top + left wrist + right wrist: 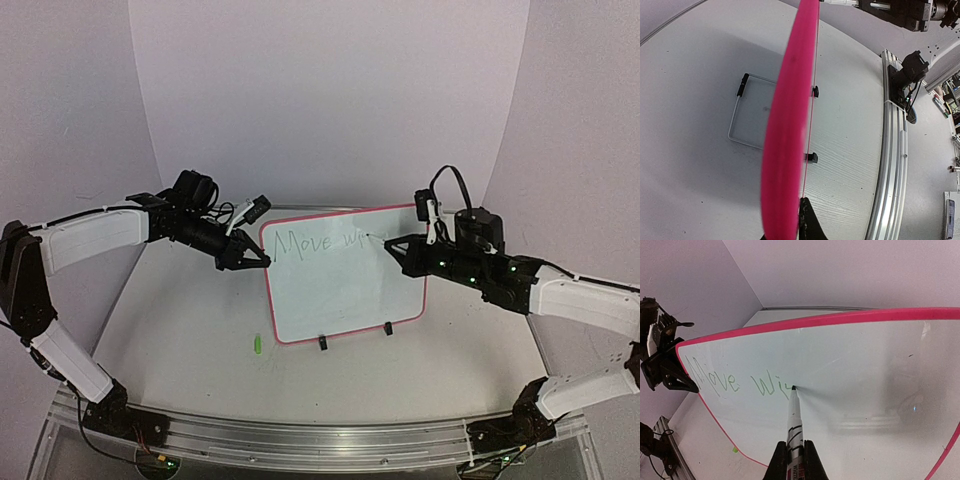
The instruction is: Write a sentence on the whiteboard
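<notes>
The whiteboard [340, 295] stands upright mid-table on black clip feet, with a pink-red frame. The sentence [320, 242] is thin green writing reading "Move wi", in one line along the top. My left gripper [262, 260] is shut on the board's left edge. In the left wrist view the blurred pink frame [787, 150] runs edge-on between the jaws of that gripper [799, 220]. My right gripper [395, 247] is shut on a white marker [794, 420]. The marker's tip touches the board just after the sentence's last letter [771, 388].
A small green marker cap [256, 344] lies on the table by the board's lower left corner. The wire stand [740, 115] shows behind the board, the clip feet in front of it. An aluminium rail [320, 435] runs along the near edge.
</notes>
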